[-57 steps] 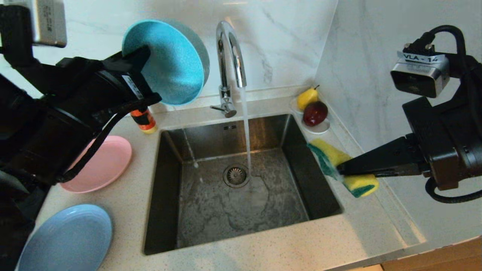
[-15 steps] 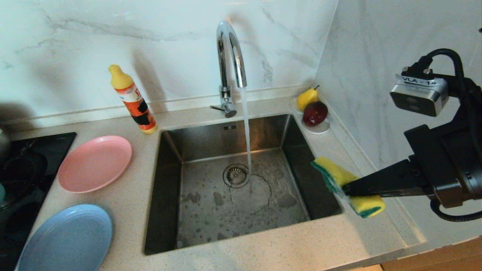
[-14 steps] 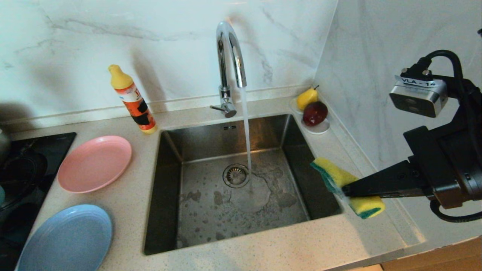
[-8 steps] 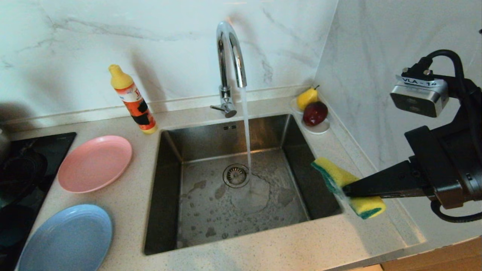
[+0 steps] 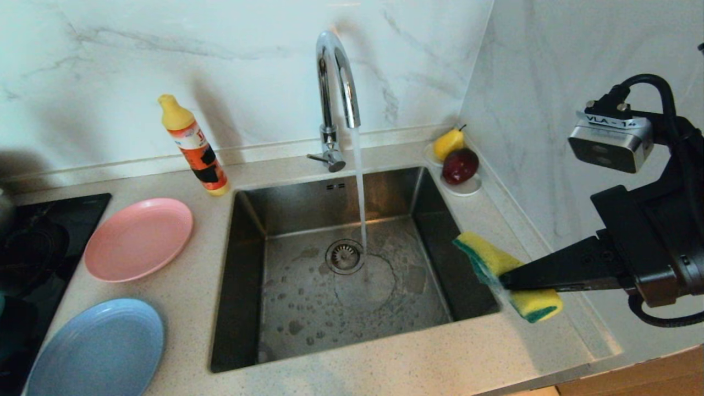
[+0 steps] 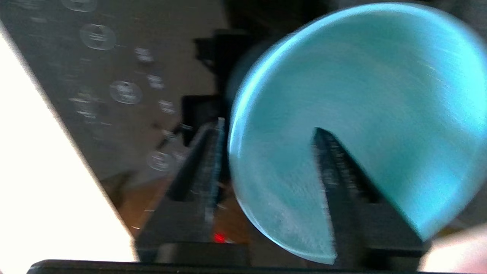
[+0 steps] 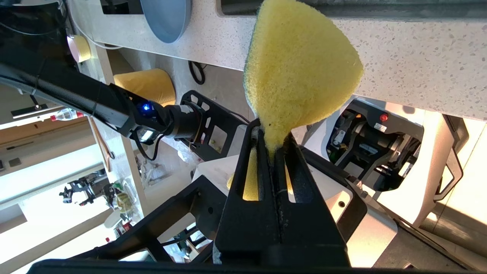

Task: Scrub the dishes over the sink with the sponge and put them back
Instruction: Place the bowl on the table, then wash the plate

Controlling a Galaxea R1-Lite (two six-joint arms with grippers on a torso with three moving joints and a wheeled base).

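In the left wrist view my left gripper [image 6: 268, 127] is open around the rim of the teal bowl [image 6: 380, 95]: one finger is outside the rim, the other inside the bowl. The bowl rests on a black cooktop [image 6: 114, 76]. My right gripper [image 5: 501, 281] is shut on the yellow sponge [image 5: 489, 256] above the sink's right rim; the sponge [image 7: 300, 64] is pinched and folded between the fingers. The pink plate [image 5: 137, 239] and light blue plate [image 5: 96, 349] lie on the counter left of the sink [image 5: 247, 275]. Water runs from the tap [image 5: 335, 71].
A yellow-capped orange bottle [image 5: 195, 146] stands behind the sink's left corner. A pear [image 5: 448, 143] and a dark red apple [image 5: 460, 165] sit on a white saucer [image 5: 467, 190] at the back right. The cooktop [image 5: 33, 247] fills the far left.
The left arm, which held the teal bowl up beside the tap, has gone out of the head view to the left, uncovering the bottle. The right gripper with the sponge has stayed put.
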